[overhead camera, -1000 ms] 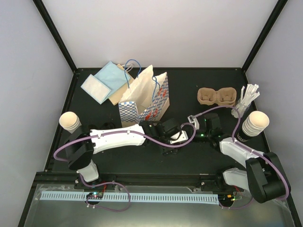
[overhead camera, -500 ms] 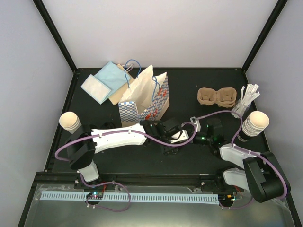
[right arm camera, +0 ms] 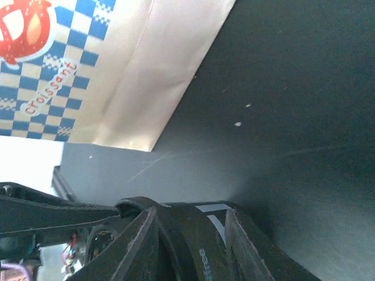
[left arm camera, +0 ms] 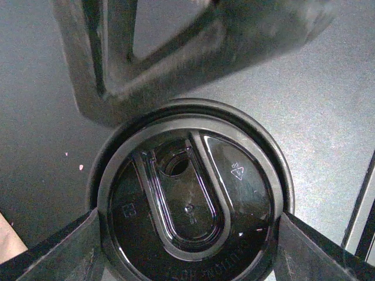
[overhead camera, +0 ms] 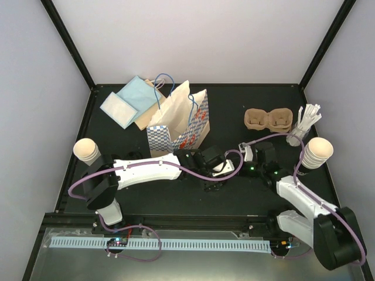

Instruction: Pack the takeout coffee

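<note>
**A:** Where is the lid?

**B:** The lid is close to the middle of the table, just toward 5 o'clock from centre. From overhead the arm hides it. The left wrist view shows it top side up, with its sip hole near 12 o'clock. I cannot tell whether it rests on the table or hangs just above it.

**A:** Is the left gripper on it?

**B:** Yes, the left gripper is clamped across the lid. One of its fingers presses the rim at 8 o'clock and the other presses at 4 o'clock.

**A:** And the right gripper?

**B:** The right gripper is just beside the left one, at its 3 o'clock. In the left wrist view one of its fingers shows blurred at the lid's 12 o'clock, close to the rim. In its own view the fingers stand apart with something dark between them. I cannot tell whether it is gripping or loose.

**A:** Where are the other coffee things?

**B:** The cup tray lies at 2 o'clock, well apart from both grippers. The left cup stack stands at the 9 o'clock edge and the right cup stack at the 3 o'clock edge.

**A:** Anything else on the table?

**B:** The checked bag stands at 11 o'clock from the lid. The stir sticks are at the right cup stack's 11 o'clock, and some pale blue napkins lie toward the 10 o'clock corner.
</note>
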`<state>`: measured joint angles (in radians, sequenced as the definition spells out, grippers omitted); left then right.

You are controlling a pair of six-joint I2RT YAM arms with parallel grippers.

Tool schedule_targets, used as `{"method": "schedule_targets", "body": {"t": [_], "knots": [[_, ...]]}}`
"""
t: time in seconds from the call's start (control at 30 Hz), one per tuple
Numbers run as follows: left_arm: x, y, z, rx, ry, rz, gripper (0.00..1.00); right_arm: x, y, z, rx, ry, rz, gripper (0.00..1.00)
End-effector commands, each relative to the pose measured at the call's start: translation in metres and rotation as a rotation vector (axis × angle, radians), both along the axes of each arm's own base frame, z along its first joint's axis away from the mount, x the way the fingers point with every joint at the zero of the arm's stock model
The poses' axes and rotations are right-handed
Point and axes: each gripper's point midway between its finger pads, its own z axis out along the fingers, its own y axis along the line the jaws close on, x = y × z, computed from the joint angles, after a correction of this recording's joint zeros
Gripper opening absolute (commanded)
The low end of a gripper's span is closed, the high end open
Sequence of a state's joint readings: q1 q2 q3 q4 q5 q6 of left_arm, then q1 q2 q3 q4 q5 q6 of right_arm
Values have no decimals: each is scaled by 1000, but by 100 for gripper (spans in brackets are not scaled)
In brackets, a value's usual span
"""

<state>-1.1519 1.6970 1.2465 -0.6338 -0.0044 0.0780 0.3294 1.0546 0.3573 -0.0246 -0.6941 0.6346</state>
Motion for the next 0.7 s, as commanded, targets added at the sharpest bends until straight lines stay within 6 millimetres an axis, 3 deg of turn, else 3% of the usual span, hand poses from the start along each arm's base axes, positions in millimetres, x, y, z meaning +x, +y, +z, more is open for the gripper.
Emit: {"method": "schedule_targets", "body": {"t": [0.0, 0.17, 0.4, 0.67], "knots": [[-23, 50, -69, 271, 112, 29, 60, -2, -30, 3, -207, 21, -96, 36], [-15, 49, -65, 271, 127, 131, 60, -6, -37, 26, -229, -30, -110, 39], [-16, 44, -58, 238, 184, 255, 59, -42, -30, 21, -145, 20, -30, 39], [-17, 47, -60, 238, 186, 303, 59, -58, -25, 19, -85, 43, 6, 40]]}}
